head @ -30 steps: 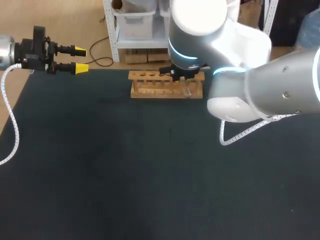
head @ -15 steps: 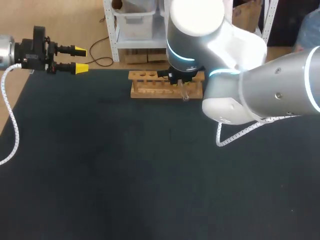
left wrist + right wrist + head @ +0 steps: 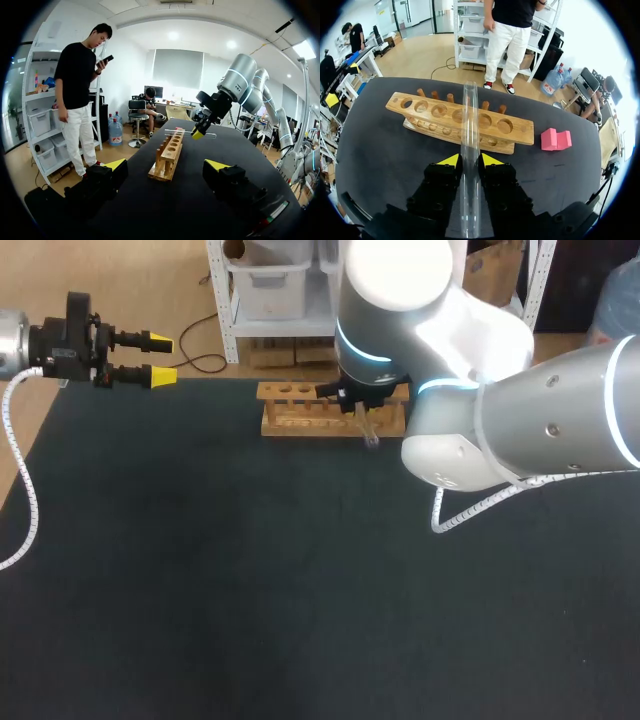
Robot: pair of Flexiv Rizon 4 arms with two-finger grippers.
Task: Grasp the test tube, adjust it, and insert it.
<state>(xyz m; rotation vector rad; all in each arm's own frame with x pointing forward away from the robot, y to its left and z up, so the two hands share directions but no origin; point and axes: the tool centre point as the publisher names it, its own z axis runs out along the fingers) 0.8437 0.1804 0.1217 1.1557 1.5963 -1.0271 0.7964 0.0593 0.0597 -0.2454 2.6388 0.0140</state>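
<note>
A dark table (image 3: 200,590) fills the head view. The tube (image 3: 469,150), clear, long and straight, lies level over the wooden rack (image 3: 435,112) at upper centre, clamped between the right gripper's (image 3: 468,160) fingers. The left gripper (image 3: 160,357), upper left, has its fingers spread apart.

The tube (image 3: 469,125) is clear and glossy, like glass, and the rack (image 3: 522,134) is pale, smooth wood. The table (image 3: 250,590) has a dark matt, cloth-like covering, and the pink block (image 3: 556,139) looks matt. The right arm (image 3: 560,430) has a smooth grey-and-white shell with a soft sheen.
</note>
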